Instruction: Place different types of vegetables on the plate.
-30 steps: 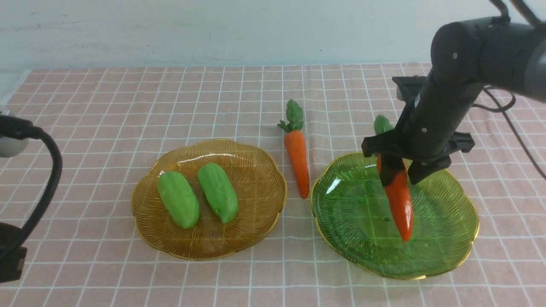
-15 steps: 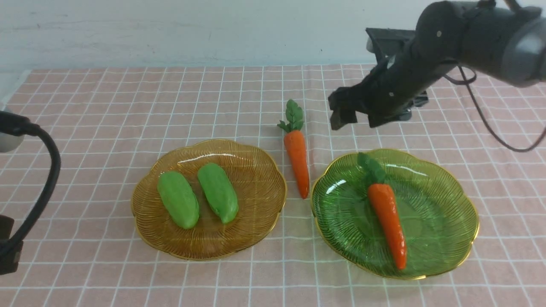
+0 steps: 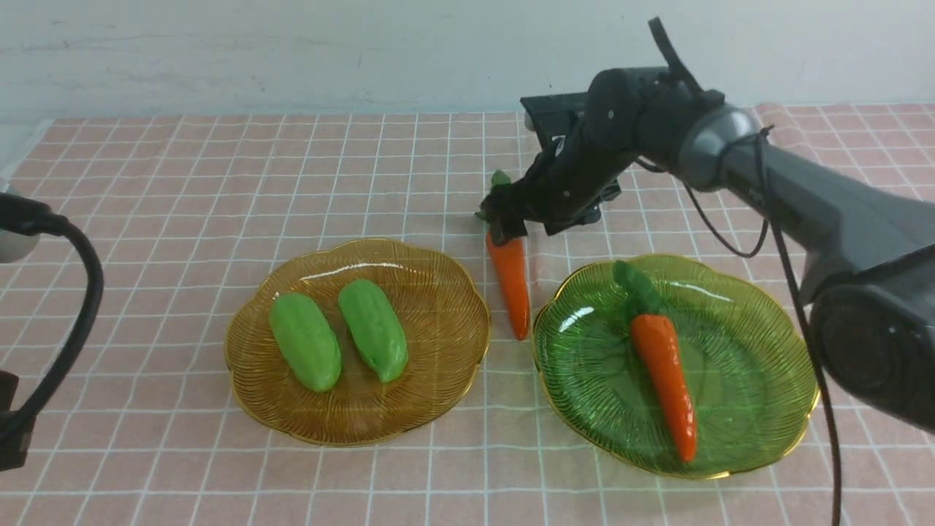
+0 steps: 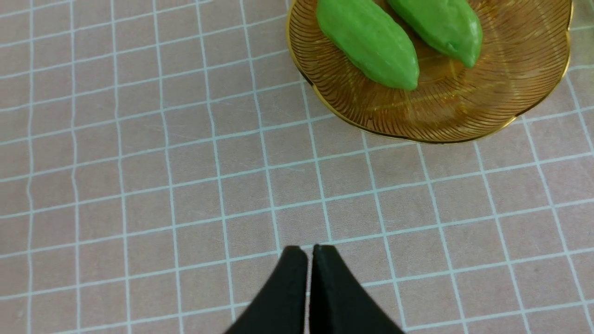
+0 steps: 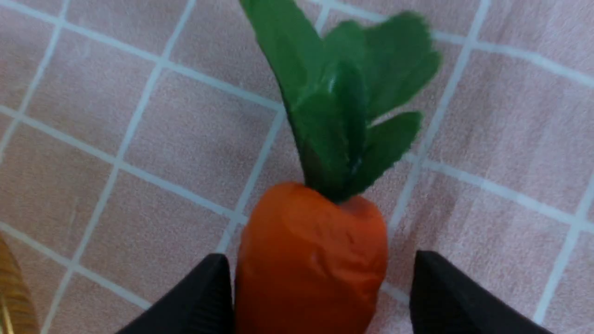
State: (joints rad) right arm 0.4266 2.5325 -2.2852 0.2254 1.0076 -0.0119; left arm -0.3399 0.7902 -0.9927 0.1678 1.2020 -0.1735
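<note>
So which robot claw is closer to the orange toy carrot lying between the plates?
The right. The right gripper has open jaws either side of the orange toy carrot, at its leafy end. The left gripper is shut, over checked cloth beyond the amber ribbed plate.

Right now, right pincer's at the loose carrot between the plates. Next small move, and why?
Probably close the right pincer on the carrot. In the wrist view its open fingers flank the orange body just below the leaves, one side nearly touching. The carrot lies flat on the cloth, not yet gripped.
</note>
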